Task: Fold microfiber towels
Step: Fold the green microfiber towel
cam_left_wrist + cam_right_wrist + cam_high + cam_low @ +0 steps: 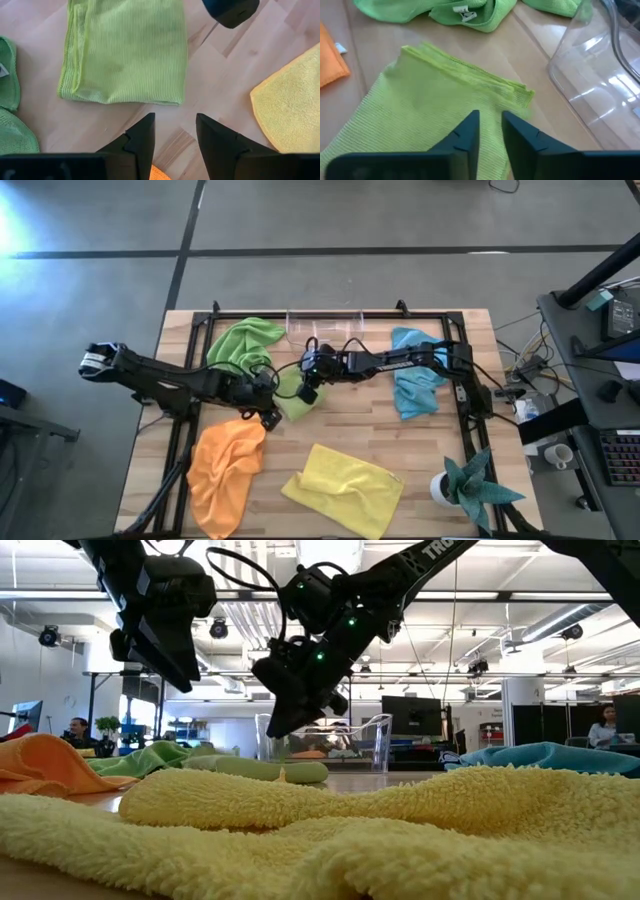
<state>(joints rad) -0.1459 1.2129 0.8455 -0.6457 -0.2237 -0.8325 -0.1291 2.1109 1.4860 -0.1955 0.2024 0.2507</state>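
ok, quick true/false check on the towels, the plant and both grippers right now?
1. The folded lime green towel lies flat on the table. True.
2. The right gripper clamps that towel. False: its fingers are parted above it, holding nothing.
3. The left gripper holds the orange towel. False: it is open in the air by the towel's corner.
4. The yellow towel is neatly folded. False: it lies rumpled.
5. The teal plant stands at a table corner. True.
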